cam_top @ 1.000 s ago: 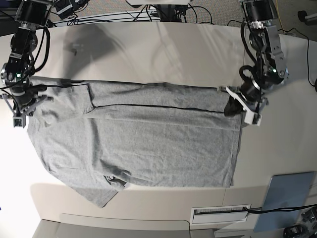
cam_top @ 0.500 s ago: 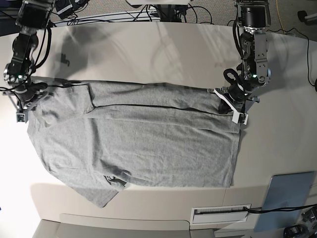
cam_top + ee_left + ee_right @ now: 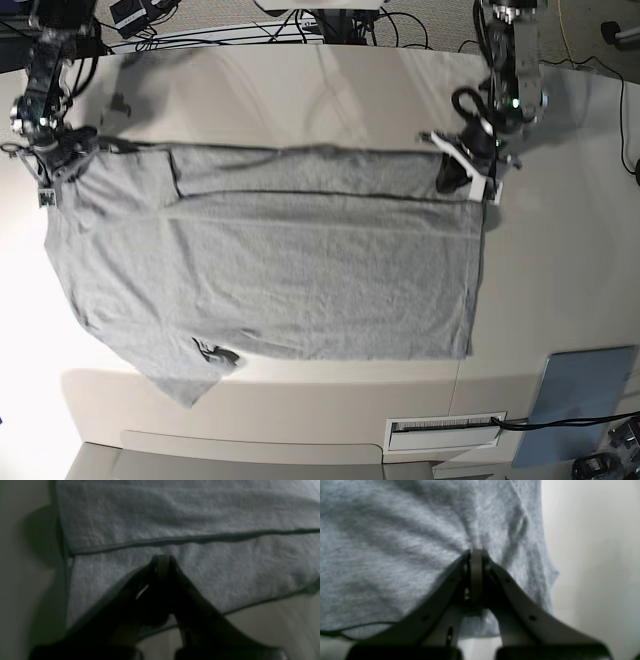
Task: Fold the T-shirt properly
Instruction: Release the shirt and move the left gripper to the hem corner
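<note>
The heather-grey T-shirt [image 3: 300,270] lies spread on the table, plain side up, with a folded band along its far edge. A bit of black lettering [image 3: 215,352] shows at a turned-up corner near the front left. My left gripper [image 3: 468,172] is at the shirt's far right corner, shut on the cloth; in the left wrist view it [image 3: 162,558] pinches the shirt [image 3: 175,512] just behind the fold line. My right gripper [image 3: 45,180] is at the far left corner; in the right wrist view it [image 3: 476,552] is shut on puckered fabric [image 3: 395,542].
A blue-grey flat panel [image 3: 580,400] lies at the front right. A white slotted piece [image 3: 445,432] sits at the table's front edge. Cables [image 3: 340,25] run along the far edge. Bare beige table [image 3: 560,260] shows to the shirt's right.
Both grippers have moved toward the far edge of the table, and the shirt's far edge has been drawn along with them. The shirt lies flatter and more stretched.
</note>
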You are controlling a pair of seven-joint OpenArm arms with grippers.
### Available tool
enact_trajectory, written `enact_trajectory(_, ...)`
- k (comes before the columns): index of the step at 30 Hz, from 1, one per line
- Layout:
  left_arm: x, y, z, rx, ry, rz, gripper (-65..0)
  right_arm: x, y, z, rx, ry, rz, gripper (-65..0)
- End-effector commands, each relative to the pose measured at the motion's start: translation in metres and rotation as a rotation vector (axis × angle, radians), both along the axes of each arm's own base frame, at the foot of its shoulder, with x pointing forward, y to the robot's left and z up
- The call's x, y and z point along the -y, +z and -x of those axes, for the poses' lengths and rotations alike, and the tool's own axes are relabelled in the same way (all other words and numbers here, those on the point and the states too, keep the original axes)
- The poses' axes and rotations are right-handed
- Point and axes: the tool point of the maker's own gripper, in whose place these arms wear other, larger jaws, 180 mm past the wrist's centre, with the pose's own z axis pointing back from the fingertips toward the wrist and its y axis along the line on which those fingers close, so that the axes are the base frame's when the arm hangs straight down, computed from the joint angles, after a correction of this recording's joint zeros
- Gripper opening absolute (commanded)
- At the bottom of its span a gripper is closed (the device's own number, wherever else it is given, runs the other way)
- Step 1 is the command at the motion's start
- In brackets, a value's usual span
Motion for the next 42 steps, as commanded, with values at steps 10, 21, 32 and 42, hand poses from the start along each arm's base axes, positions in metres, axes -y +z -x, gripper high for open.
enact_trajectory(10,-0.029,-0.029,0.155,-0.337,-0.050,-0.189,-65.0,0.002,0.010,0.060,-0.105,0.070,0.110,-65.0)
enact_trajectory(21,-0.028,-0.013,0.169,-0.292,-0.053,-0.188,-65.0,0.022,0.031,0.080,-0.091,0.002,0.170,-65.0)
enact_trajectory(32,-0.014,0.032,0.132,-0.140,-0.081,-0.191,-65.0,0.031,0.041,0.081,-0.063,-0.053,0.149,-65.0)
enact_trajectory(42,-0.013,0.087,0.066,0.040,-0.037,-0.226,-38.0,0.022,0.107,0.025,0.170,-0.024,0.220,-62.4)
